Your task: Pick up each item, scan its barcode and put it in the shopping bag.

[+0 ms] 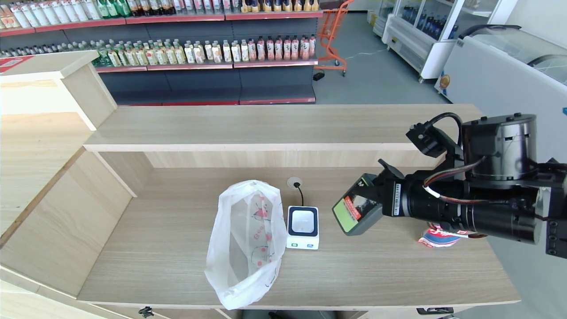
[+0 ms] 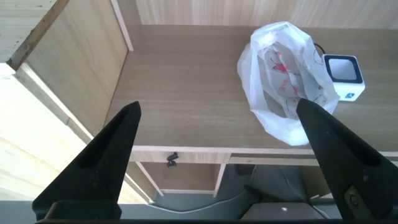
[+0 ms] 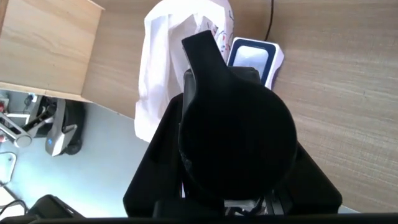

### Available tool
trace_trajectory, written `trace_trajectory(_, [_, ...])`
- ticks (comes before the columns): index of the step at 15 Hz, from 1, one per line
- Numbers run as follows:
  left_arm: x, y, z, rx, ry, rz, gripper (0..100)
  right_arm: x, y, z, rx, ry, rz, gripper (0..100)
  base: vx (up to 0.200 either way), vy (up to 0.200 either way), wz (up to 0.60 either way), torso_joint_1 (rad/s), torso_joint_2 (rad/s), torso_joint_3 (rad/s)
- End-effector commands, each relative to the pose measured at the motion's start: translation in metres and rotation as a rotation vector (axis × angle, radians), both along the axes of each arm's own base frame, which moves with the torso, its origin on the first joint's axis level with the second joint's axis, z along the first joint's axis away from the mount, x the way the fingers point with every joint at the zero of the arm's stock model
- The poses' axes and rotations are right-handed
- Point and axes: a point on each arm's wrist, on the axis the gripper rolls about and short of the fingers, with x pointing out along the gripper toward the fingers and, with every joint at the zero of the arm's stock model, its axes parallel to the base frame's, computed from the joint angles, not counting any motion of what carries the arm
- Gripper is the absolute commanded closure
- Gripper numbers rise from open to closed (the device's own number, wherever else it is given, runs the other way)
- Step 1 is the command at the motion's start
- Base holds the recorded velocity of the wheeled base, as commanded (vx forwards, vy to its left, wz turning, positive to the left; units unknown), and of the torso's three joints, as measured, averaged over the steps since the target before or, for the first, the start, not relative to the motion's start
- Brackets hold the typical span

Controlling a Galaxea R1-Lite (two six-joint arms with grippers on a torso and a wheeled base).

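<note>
Our right end effector (image 1: 375, 200) pinches a small dark box (image 1: 354, 212) by its rear end, in the air near the scanner (image 1: 303, 223) on the bench (image 1: 376, 274). We judge it light, stiff and rather slick, so that rear grip suits and leaves the label free. Our left end effector (image 2: 217, 118) hangs spread.

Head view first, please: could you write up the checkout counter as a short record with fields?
Held item: dark boxy package with a green label, in the air to the right of the scanner
Right gripper: shut on the package
Left gripper: open, holding nothing
Scanner: small white box scanner with a dark-rimmed top, on the light wooden counter
Bag: white translucent plastic shopping bag, lying just left of the scanner
Waiting item: red, white and blue packet, on the counter under the right arm
</note>
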Motion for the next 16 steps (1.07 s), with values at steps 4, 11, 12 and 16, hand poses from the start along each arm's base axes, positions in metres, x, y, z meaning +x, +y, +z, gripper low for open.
trace_trajectory(4, [0.0, 0.0, 0.0, -0.002, 0.0, 0.0, 0, 0.0, 0.0, -0.003, 0.019, 0.027, -0.015, 100, -0.15, 0.0, 0.0, 0.008, 0.01, 0.001])
trace_trajectory(11, [0.0, 0.0, 0.0, -0.003, 0.0, 0.0, 0, -0.001, 0.001, -0.008, 0.025, 0.05, -0.015, 100, 0.0, 0.143, 0.0, 0.011, 0.01, 0.002])
trace_trajectory(12, [0.0, 0.0, 0.0, -0.005, 0.0, 0.0, 0, 0.0, 0.002, -0.01, 0.02, 0.056, -0.015, 100, 0.0, 0.2, 0.0, 0.002, 0.0, -0.002])
trace_trajectory(16, [0.0, 0.0, 0.0, -0.002, 0.0, 0.0, 0, 0.015, 0.008, -0.036, -0.062, 0.109, -0.045, 100, 0.0, 0.0, 0.0, 0.0, 0.0, 0.0])
